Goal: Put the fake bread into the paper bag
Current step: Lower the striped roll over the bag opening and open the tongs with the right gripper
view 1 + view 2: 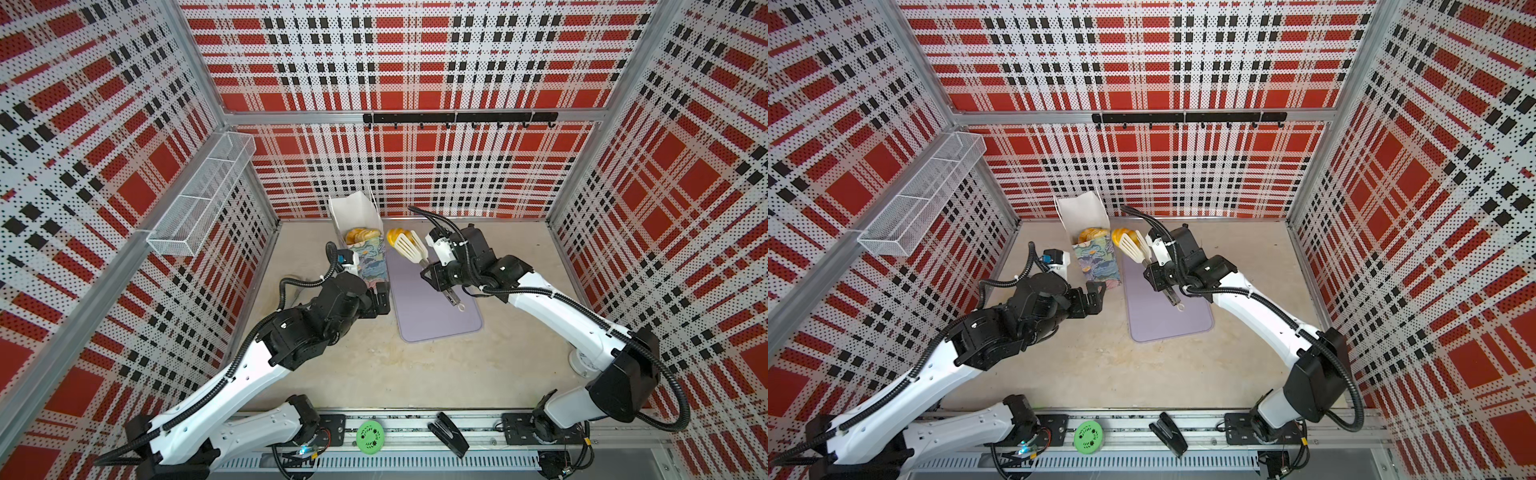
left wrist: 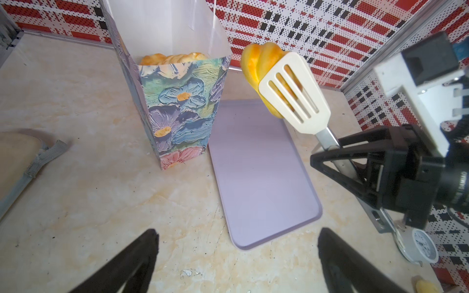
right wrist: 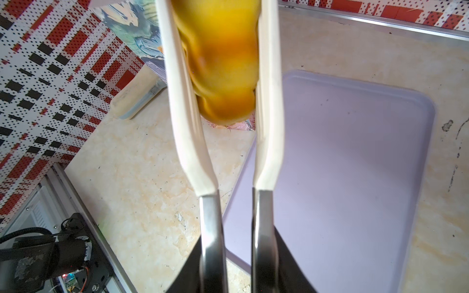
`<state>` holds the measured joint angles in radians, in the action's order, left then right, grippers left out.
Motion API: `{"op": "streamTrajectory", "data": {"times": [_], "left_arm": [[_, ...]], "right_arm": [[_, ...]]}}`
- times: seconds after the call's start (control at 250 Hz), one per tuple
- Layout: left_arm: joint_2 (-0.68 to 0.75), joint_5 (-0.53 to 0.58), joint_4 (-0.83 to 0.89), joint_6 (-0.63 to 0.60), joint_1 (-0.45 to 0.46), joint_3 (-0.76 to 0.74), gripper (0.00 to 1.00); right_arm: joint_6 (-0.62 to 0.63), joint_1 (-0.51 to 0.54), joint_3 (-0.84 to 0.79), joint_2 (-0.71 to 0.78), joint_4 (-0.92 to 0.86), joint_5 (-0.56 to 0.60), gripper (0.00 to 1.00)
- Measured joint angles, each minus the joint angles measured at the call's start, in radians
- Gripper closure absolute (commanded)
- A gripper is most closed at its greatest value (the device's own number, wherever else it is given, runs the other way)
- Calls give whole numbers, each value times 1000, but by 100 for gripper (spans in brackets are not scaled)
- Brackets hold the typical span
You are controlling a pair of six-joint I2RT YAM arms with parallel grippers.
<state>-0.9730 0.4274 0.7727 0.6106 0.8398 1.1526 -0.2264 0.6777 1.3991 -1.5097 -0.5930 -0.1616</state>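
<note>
On the left, the left arm [image 1: 316,320] reaches high over the surface [image 1: 374,365]. The left jaws are spread wide and hold nothing, in front of the paper bag [image 1: 370,257] but not touching it. The bag stands upright with its mouth open, and several pieces of fake bread [image 1: 360,236] are piled inside up to its lower front rim. Just to the right of the mouth, a braided roll [image 2: 256,63] hangs in the air between the cream slotted heads of a pair of tongs [image 2: 294,93]. It is over the far end of a lilac tray [image 1: 432,307] that has no bread on it. The right jaws are clenched on the steel handles of the tongs, which keeps the roll pinched, and the right arm [image 1: 540,299] comes in from the right. The step in hand looks like the carry to the bag, probably with one of the last pieces. The next move calls for shifting the tongs leftward until the roll is squarely over the opening and clear of the rim. The right jaws should then loosen gently, because the pile is high and a roll dropped off-centre could tumble out or tip the bag.
</note>
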Motion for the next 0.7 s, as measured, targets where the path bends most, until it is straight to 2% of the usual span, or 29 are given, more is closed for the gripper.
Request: {"op": "streamTrajectory", "data": {"times": [0.3, 0.7], "left_arm": [[23, -24, 14, -16, -72, 2, 1], [58, -68, 27, -40, -164, 2, 0]], "right_arm": [[-11, 29, 112, -12, 15, -21, 65], [-13, 81, 264, -138, 27, -37, 64]]}}
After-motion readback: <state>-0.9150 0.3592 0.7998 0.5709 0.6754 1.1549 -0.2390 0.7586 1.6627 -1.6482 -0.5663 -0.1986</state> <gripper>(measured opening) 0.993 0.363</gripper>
